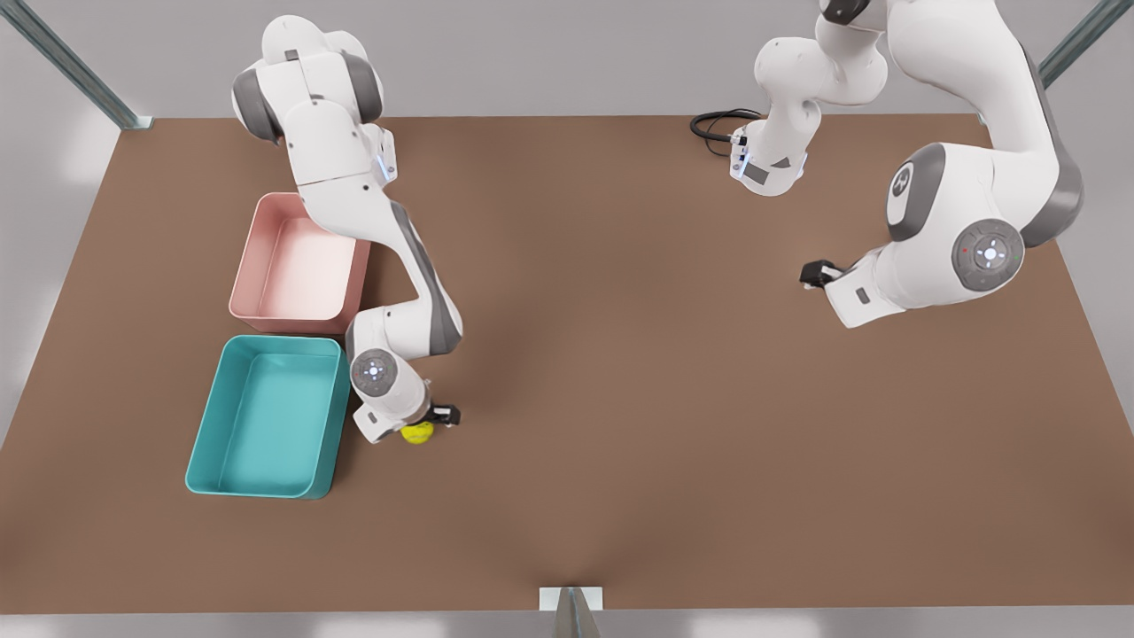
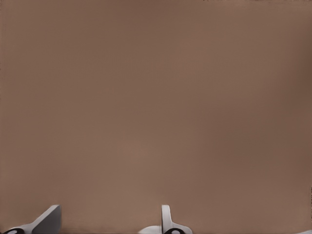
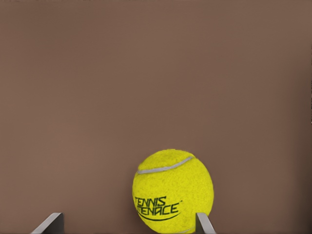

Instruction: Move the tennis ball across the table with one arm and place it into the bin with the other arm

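While the tennis ball (image 1: 416,432) lies on the brown surface (image 1: 620,399) just beside the teal bin (image 1: 266,416), nothing is seen between the two apart from the white wrist of the arm above them. A pink tray (image 1: 297,266) of like shape is set just behind the bin toward the far edge, the two almost touching. A black cable (image 1: 718,124) is coiled at the far edge near the base of the other arm, and metal frame posts are seen at the far corners and at the middle of the near edge.

Both containers are seen with nothing in them — the ball is outside the bin, near the middle of its long wall on the side toward the surface's centre.

The right end effector (image 1: 434,424) is held low over the ball, on the front view's left; its arm is bent steeply down from the far edge, passing over a corner of the pink tray. In the right wrist view the ball (image 3: 172,191) is seen with a white seam and dark lettering, resting between the two fingertips (image 3: 204,224), which are spread wider than the ball; one tip is just beside it, the other well apart, and whether any contact is made cannot be told.

The left end effector (image 1: 817,275) is held above bare surface on the front view's right, well apart from the ball and the bin; that arm waits. In the left wrist view its fingertips (image 2: 168,222) are seen spread — nothing is held between them.
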Controlling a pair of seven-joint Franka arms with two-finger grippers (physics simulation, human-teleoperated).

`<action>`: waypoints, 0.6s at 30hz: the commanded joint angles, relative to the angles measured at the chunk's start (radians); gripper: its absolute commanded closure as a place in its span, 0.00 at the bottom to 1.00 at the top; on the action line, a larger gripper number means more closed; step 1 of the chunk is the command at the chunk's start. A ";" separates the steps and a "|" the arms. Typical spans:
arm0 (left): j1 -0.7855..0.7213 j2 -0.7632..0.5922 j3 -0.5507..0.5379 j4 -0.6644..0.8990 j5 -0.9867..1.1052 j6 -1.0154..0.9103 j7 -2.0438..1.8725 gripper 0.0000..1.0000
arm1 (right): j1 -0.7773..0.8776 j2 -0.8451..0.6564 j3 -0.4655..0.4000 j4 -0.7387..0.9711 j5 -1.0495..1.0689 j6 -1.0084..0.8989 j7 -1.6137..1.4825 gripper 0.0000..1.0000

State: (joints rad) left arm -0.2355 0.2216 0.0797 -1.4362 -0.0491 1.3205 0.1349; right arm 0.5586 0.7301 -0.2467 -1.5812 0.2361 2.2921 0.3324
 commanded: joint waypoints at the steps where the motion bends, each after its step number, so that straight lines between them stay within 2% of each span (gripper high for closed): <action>1: 0.001 -0.001 0.000 0.000 0.000 -0.003 -0.347 0.00 | -0.006 0.002 0.000 -0.002 0.000 0.043 0.100 0.00; 18: 0.001 0.005 -0.001 -0.001 -0.001 -0.009 -0.347 0.00 | -0.025 0.091 0.000 -0.008 -0.011 0.144 0.085 0.00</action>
State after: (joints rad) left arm -0.2350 0.2281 0.0792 -1.4371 -0.0505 1.3156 -0.0843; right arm 0.5334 0.8184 -0.2473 -1.5897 0.2241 2.4051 0.3908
